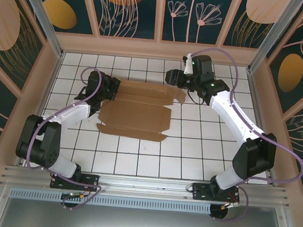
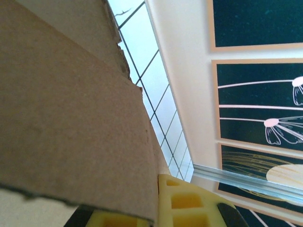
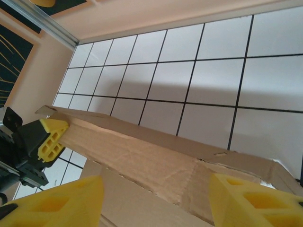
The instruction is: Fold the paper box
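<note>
One paper box (image 1: 135, 113) lies on the white tiled table (image 1: 201, 156), a bit left of the middle and closer to the far edge than to the near edge. It is brown cardboard and it is not a real box yet, mostly a flat sheet with flaps. Its long way runs from the left side of the table to the right side. One long thin flap lies flat along the side that faces the near edge. The long flap on the far side is lifted up off the tiles and stands like a low wall. The left gripper (image 1: 110, 91) is at the left end of the box, and it is squeezed tight on the end of that lifted flap. In the left wrist view the cardboard edge goes down between its yellow fingers (image 2: 184, 203). The right gripper (image 3: 156, 182) is at the far right corner of the box, near the other end of the same flap. Its two yellow fingers (image 3: 255, 198) stand wide apart, with the flap just past them. I cannot tell if they touch the cardboard.
</note>
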You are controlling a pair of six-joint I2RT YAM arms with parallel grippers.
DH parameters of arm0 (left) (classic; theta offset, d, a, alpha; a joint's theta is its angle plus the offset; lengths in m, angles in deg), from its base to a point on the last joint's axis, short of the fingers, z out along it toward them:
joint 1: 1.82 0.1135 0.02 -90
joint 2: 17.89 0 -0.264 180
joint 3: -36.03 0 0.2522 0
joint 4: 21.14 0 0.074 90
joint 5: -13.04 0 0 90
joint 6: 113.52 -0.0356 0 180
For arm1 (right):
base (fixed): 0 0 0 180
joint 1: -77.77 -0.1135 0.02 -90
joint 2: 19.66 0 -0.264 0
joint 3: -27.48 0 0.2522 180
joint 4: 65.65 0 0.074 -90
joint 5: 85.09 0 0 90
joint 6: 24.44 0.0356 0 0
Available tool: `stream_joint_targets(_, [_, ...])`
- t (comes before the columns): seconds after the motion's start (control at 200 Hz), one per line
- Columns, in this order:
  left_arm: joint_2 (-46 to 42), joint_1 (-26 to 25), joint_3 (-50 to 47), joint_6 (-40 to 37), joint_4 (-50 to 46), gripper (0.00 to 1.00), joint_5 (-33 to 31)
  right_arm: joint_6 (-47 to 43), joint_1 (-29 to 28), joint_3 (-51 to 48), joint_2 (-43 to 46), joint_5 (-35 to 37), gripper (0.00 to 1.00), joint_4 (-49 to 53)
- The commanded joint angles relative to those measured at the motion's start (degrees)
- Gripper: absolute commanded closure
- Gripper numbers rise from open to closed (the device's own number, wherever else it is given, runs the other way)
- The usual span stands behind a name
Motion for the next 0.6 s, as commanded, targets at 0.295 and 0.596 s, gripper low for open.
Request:
stream_joint_targets(0.295, [7.11, -0.11, 1.18, -4.39, 0.80, 1.00, -3.95, 5.48, 1.26, -1.62, -3.71, -4.19, 0.38, -1.25])
stream_joint_targets(0.596, [10.48, -0.04, 2.27, -8.19, 7.03, 1.00, -4.42, 10.73, 2.91, 2.35, -10.97, -5.44, 0.38, -2.85])
